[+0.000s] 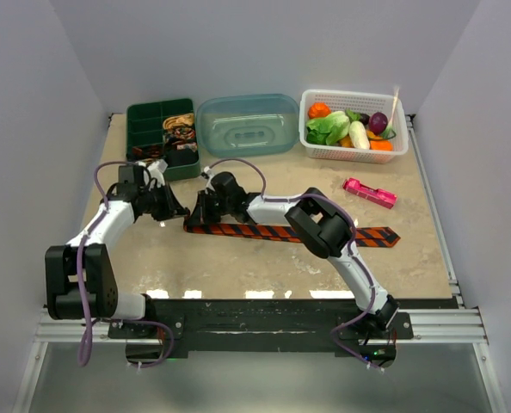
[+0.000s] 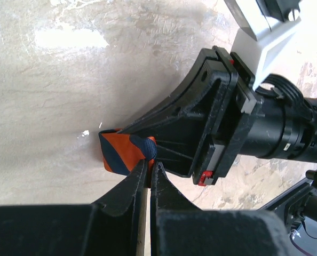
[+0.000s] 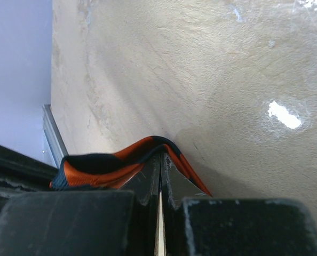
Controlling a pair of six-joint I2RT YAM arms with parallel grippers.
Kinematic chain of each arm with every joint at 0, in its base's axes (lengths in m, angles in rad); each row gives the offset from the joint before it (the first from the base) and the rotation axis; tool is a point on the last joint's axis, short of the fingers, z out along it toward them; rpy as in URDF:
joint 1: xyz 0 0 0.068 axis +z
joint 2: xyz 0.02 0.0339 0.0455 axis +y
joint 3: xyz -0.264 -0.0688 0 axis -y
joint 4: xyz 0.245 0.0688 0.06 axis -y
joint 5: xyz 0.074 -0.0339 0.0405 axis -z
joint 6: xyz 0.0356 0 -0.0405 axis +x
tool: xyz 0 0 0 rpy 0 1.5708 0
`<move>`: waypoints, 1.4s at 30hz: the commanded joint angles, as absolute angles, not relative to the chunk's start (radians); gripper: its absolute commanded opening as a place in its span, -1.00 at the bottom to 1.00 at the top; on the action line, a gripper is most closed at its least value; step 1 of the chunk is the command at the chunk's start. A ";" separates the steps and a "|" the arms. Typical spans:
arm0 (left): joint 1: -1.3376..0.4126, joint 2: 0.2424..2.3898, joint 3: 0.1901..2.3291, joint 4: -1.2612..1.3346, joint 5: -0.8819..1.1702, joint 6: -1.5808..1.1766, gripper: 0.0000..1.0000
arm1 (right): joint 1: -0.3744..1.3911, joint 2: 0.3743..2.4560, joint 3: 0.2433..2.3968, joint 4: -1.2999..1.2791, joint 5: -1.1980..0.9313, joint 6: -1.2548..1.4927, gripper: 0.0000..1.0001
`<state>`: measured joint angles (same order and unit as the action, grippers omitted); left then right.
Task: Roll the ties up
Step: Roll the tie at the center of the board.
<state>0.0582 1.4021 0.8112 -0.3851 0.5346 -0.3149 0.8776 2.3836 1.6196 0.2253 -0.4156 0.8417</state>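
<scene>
the orange tie (image 1: 281, 232) lies flat across the middle of the table (image 1: 238, 271). its dark diagonal stripes run from a narrow end at the left to a wider pointed end at the right, near the pink gadget (image 1: 369, 193) but apart from it. both arms reach in to the tie's left end, where the two grippers meet almost tip to tip.

in the left wrist view the left gripper (image 2: 149, 164) has its jaws drawn together to a thin slit. the tips pinch the folded edge of the tie, whose orange and navy end stands up off the table just beyond them. the right gripper (image 2: 201, 128) comes in from the other side, its black fingers pointing at the same fold. there are small red tabs on its body, with no writing that can be read.

in the right wrist view the right gripper's jaws are pressed fully together on the tie, and the cloth humps up over the fingertips (image 3: 172, 165) and drops back to the table on either side.

at the far edge a green box (image 1: 148, 120) with compartments holds small coiled ties (image 1: 181, 129). just beside it sits a translucent blue tub (image 1: 247, 125). the raised mark on its top is too small to read. further right, a white basket (image 1: 350, 95) holds toy vegetables (image 1: 329, 127).
</scene>
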 commanded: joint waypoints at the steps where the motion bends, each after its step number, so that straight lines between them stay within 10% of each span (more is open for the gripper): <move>1: 0.037 1.344 0.802 -0.371 0.546 -0.348 -1.00 | 0.879 2.410 1.674 0.177 -0.431 0.851 -1.00; 42: 0.009 1.293 0.742 -0.331 0.334 -0.477 -1.00 | 0.830 2.267 1.670 0.003 -0.454 0.761 -1.00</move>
<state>0.0120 1.3029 0.6945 -0.3531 0.3489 -0.4648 0.8425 2.3505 1.6550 0.0338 -0.4629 0.7982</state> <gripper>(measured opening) 0.073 0.007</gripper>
